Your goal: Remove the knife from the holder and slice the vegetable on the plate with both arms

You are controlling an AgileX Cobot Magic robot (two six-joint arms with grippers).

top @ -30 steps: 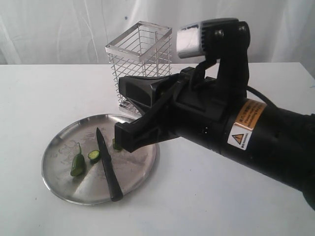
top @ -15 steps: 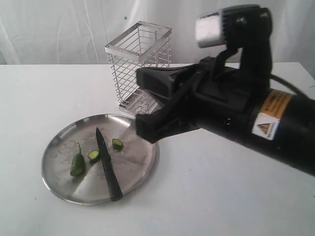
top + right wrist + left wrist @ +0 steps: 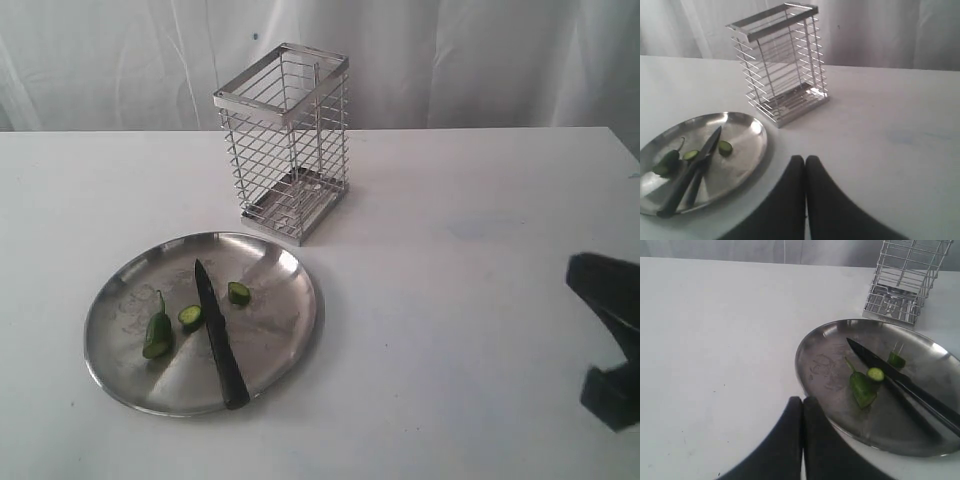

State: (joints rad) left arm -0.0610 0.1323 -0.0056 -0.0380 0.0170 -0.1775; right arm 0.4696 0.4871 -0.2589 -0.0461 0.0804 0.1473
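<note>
right arm [image 3: 610, 350]: only a black fragment, cut off at the exterior view's edge; can't tell which part.
left end effector [image 3: 802, 401]: fingers pressed together, empty; shows only in its own wrist view.
right end effector [image 3: 805, 160]: fingers together, empty.
knife [image 3: 218, 340]: flat on the plate [image 3: 125, 285], ahead of both end effectors and clear of each; handle end cropped in the left wrist view.
vegetable [image 3: 157, 335]: on the plate beside the blade; cut slices [image 3: 191, 316] on either side of the blade.
holder [image 3: 285, 140]: upright on the worktop [image 3: 450, 210], beyond the plate from both end effectors.
change: a second ago the right arm loomed over the plate's rim and hid one slice; it has since pulled back. Knife and pieces unmoved.
</note>
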